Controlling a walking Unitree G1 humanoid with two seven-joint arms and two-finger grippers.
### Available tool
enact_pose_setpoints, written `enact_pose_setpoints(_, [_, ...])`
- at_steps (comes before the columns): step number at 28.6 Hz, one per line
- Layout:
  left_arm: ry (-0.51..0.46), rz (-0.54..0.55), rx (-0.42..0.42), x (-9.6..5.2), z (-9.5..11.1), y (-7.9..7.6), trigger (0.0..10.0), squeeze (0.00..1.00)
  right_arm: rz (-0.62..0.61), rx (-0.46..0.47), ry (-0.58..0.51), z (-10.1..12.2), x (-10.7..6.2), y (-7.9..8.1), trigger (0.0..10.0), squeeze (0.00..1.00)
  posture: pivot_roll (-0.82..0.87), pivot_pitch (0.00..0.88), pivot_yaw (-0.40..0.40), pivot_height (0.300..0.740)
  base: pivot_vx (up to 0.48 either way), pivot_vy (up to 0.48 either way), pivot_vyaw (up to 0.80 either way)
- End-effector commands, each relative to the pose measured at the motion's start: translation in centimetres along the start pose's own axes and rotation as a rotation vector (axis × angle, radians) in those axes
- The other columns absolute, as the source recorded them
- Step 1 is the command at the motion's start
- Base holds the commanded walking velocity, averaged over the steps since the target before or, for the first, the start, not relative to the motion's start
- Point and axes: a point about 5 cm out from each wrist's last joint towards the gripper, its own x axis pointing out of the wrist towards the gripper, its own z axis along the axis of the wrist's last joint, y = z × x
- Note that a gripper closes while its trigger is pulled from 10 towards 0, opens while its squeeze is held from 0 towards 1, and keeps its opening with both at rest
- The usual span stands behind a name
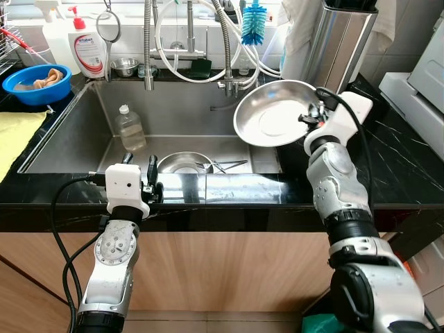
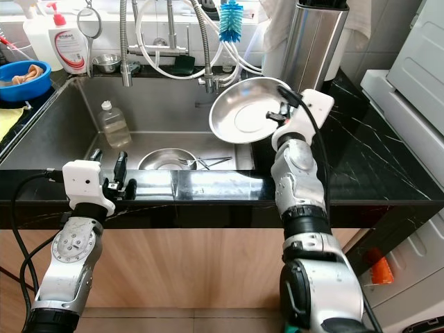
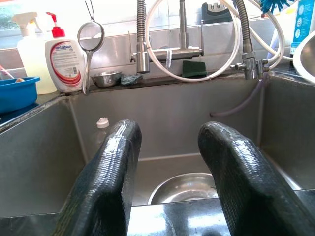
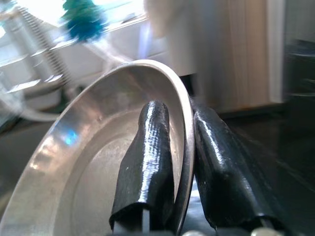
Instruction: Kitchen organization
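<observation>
Steel is what the right pincer [image 1: 311, 118] has hold of: a shallow steel plate [image 1: 272, 114], clamped at its rim with one finger on the dished face and the other behind, as the right wrist view shows plainly. The plate hangs in the air, tilted up on edge with its hollow facing the robot, above the right end of the sink [image 1: 76, 132] and just inside the black worktop [image 1: 409, 166] that runs along the sink's right edge.

What the next move turns on is which way the plate has to travel from here. The open worktop lies to the right of the pincer, the basin down and to its left; the right arm is the one already at the plate and nearer to either spot, so it looks the natural arm to set it down. Where the plate is meant to end up I cannot tell for sure.

Down in the basin, near its front wall, sits a steel bowl [image 1: 183, 163] with some cutlery [image 1: 225, 166] beside it, and a clear bottle [image 1: 130, 128] stands towards the left. The left pincer [image 1: 138, 179] rests at the front edge of the worktop, fingers apart and empty, pointing over the basin towards the bowl.
</observation>
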Motion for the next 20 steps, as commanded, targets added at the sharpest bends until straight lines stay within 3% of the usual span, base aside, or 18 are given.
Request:
enact_pose_setpoints(1, [0.03, 0.006, 0.01, -0.2, -0.6, 0.1, 10.0, 0.0, 0.067, -0.048, -0.023, 0.6, 0.4, 1.1, 10.0, 0.0, -0.06, 0.0, -0.035, 0.706, 0.0, 0.0, 0.0])
enact_pose_setpoints(8, [0.027, 0.008, 0.007, -0.3, -0.5, 0.0, 10.0, 0.0, 0.135, -0.088, 0.019, -0.2, 0.7, 2.1, 10.0, 0.0, -0.05, 0.0, -0.038, 0.706, 0.0, 0.0, 0.0])
enact_pose_setpoints(11, [0.029, 0.009, 0.006, -0.3, -0.5, 0.0, 10.0, 0.0, 0.162, -0.149, 0.074, -1.4, 0.6, 2.5, 10.0, 0.0, -0.05, 0.0, -0.038, 0.706, 0.0, 0.0, 0.0])
enact_pose_setpoints(20, [0.034, 0.012, 0.002, -0.5, -0.6, -0.1, 10.0, 0.0, 0.173, -0.203, 0.139, -2.8, 0.4, 2.3, 10.0, 0.0, -0.05, 0.0, -0.041, 0.706, 0.0, 0.0, 0.0])
